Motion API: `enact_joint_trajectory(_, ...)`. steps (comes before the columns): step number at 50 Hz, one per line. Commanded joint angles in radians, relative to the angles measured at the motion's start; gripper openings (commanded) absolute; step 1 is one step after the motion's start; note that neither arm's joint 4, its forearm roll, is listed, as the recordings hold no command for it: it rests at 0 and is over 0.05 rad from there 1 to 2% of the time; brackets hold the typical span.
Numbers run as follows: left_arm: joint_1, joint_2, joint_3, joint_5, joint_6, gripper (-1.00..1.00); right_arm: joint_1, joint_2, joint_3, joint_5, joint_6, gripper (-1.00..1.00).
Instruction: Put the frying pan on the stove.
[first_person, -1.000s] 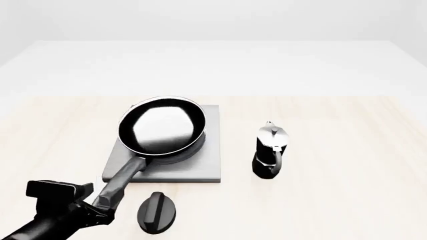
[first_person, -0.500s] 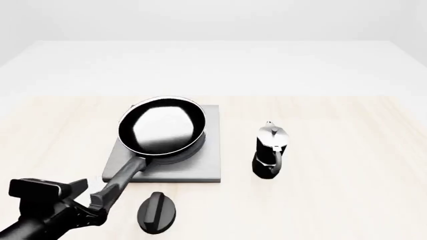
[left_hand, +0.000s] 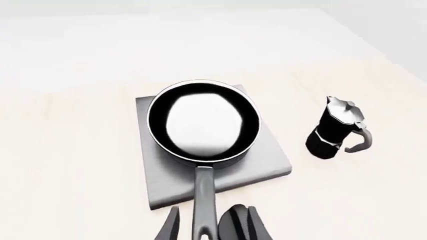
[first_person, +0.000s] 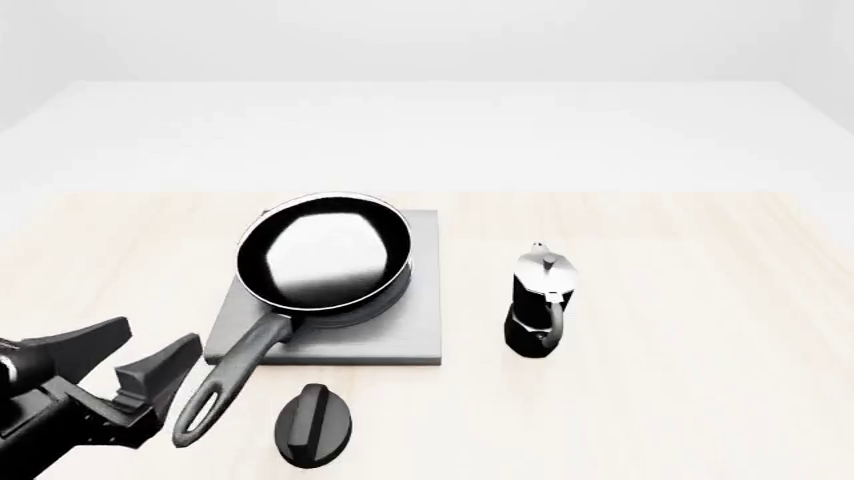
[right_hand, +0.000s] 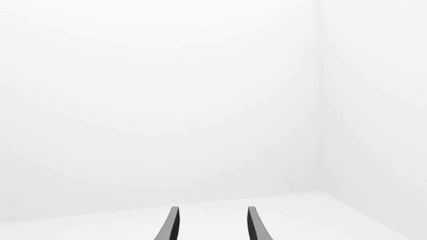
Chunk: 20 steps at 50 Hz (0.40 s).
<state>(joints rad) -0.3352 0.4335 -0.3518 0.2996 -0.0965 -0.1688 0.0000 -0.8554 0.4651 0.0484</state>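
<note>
Black fingers of the left gripper (first_person: 140, 375) are held apart at the near left of the table, clear of the frying pan's handle, which lies just to their right; nothing is gripped. In the left wrist view the handle is seen between the spread fingertips (left_hand: 250, 227). The frying pan (first_person: 324, 254) is set on the stove (first_person: 387, 330), its bowl over the slab's far-left part and its long handle reaching past the near edge toward the gripper. A small black oval knob (first_person: 315, 424) lies on the table (first_person: 694, 400) just beside the handle's end. A moka pot (first_person: 542, 298) stands upright to the right of the stove, apart from it. The right gripper (right_hand: 211, 225) is seen only in its own wrist view, fingers apart against white background, holding nothing.
</note>
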Motion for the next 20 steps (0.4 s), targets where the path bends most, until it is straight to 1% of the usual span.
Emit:
enact_joint_trajectory(1,-0.007,-0.102,-0.123,0.096,0.022,1.0,0.0,0.0,-0.001,-0.002,0.004,1.0)
enact_joint_trajectory(4,-0.007,-0.125,-0.148,0.104,0.02,1.0,0.001,0.0,-0.005,0.001,0.004,1.0)
enact_joint_trajectory(12,-0.007,-0.125,-0.148,0.104,0.02,1.0,0.001,0.0,-0.005,0.001,0.004,1.0)
enact_joint_trajectory(13,0.002,-0.188,-0.216,0.122,0.017,1.0,0.001,0.0,-0.016,0.009,0.006,1.0)
enact_joint_trajectory(19,0.01,-0.212,-0.232,0.135,0.019,1.0,0.0,0.0,-0.027,0.018,0.008,1.0)
enact_joint_trajectory(20,0.015,-0.233,-0.242,0.135,0.014,1.0,-0.001,0.0,-0.034,0.023,0.01,1.0)
